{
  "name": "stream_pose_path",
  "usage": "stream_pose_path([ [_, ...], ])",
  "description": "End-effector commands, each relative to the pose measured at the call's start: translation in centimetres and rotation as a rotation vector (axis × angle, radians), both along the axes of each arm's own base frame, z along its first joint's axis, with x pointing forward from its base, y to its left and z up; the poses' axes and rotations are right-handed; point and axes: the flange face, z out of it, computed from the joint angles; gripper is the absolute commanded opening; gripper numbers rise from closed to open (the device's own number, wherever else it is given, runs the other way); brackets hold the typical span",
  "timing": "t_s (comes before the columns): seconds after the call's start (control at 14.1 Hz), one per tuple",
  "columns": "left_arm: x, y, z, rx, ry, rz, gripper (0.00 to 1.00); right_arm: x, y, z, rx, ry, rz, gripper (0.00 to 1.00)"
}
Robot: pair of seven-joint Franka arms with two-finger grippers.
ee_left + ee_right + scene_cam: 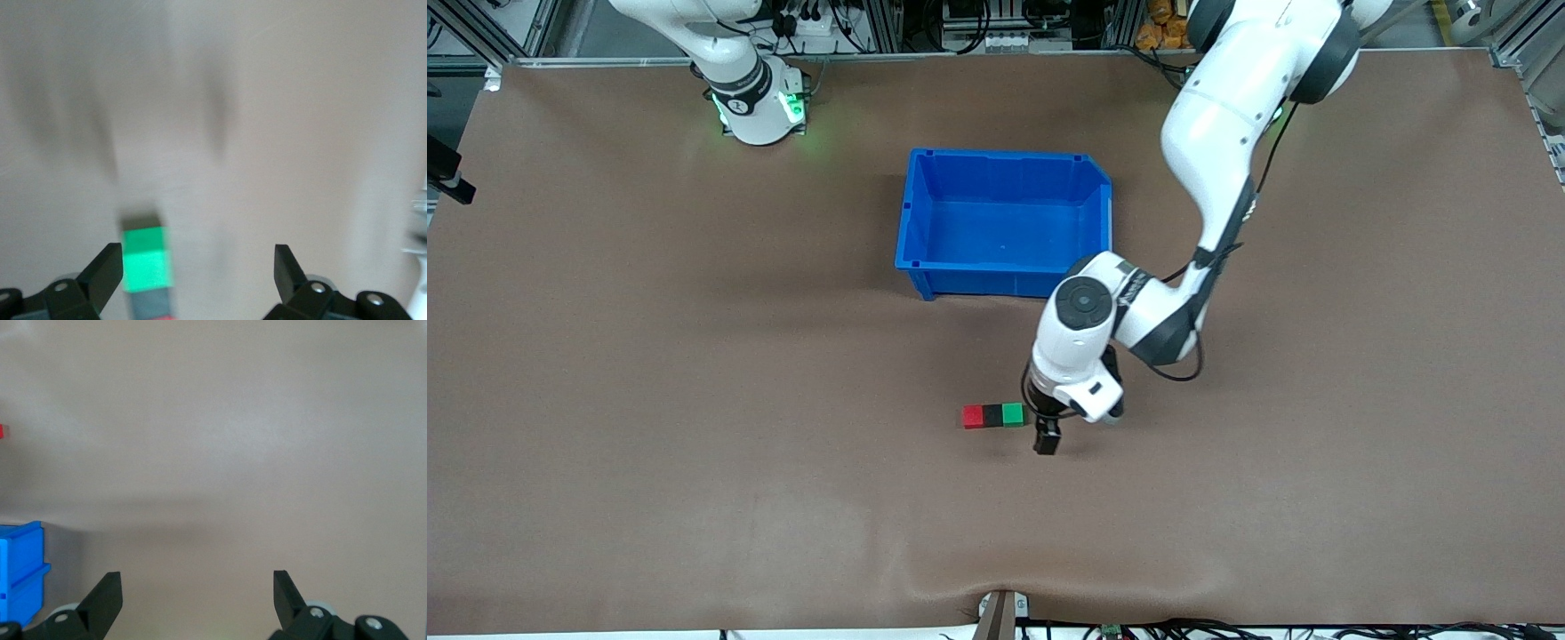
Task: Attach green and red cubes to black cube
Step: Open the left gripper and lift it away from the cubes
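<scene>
Now joined — red cube [973, 416], black cube [992, 414], green cube [1013, 413].

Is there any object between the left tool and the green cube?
Nothing visible: the open left tool is beside the green cube, which already touches the black cube.

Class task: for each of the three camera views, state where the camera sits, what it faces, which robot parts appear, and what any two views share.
Front view: high across the table, facing both bases; shows the blue bin, the red cube, black cube and green cube in a touching row, and the left gripper beside them.
Left wrist view: looks down past its open fingers at the row's green end.
Right wrist view: its open fingers, bare table, a bin corner.
Shared: front and left wrist views show the green cube.
</scene>
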Motion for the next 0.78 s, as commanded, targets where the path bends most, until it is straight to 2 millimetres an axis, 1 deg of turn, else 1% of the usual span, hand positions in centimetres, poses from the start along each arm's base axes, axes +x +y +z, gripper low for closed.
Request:
stream_pose_path([
  [0.0, 2.5, 5.3, 7.4, 0.041, -0.082, 0.018, 1.0, -0.2, 0.0, 0.5, -0.023, 0.003, 0.009, 1.0],
  [0.07, 3.6, 8.2, 9.8, 0.062, -0.086, 0.02, 1.0, -0.2, -0.1, 0.5, -0.009, -0.003, 0.009, 1.0],
  [0.14, 4.2, 10.6, 12.3, 0.089, -0.091, -0.015, 1.0, -0.1, -0.2, 0.6, -0.007, -0.006, 0.01, 1.0],
  [0.21, 4.8, 13.6, 14.3, 0.122, -0.083, -0.049, 1.0, -0.1, 0.2, 0.7, -0.007, -0.01, 0.013, 1.0],
  [0.36, 5.0, 18.0, 18.0, 0.178, -0.049, -0.138, 1.0, 0.0, 0.6, 0.6, -0.005, -0.008, 0.018, 1.0],
  [0.5, 4.6, 21.5, 20.6, 0.201, -0.025, -0.204, 1.0, 0.1, 1.5, 0.6, -0.006, -0.008, 0.033, 1.0],
  [0.57, 3.7, 22.8, 21.8, 0.21, -0.015, -0.261, 1.0, 0.1, 1.6, 0.6, -0.007, -0.01, 0.034, 1.0],
  [0.71, 1.2, 26.7, 23.8, 0.216, -0.002, -0.382, 1.0, 0.1, 1.6, 0.6, -0.007, -0.01, 0.034, 1.0],
])
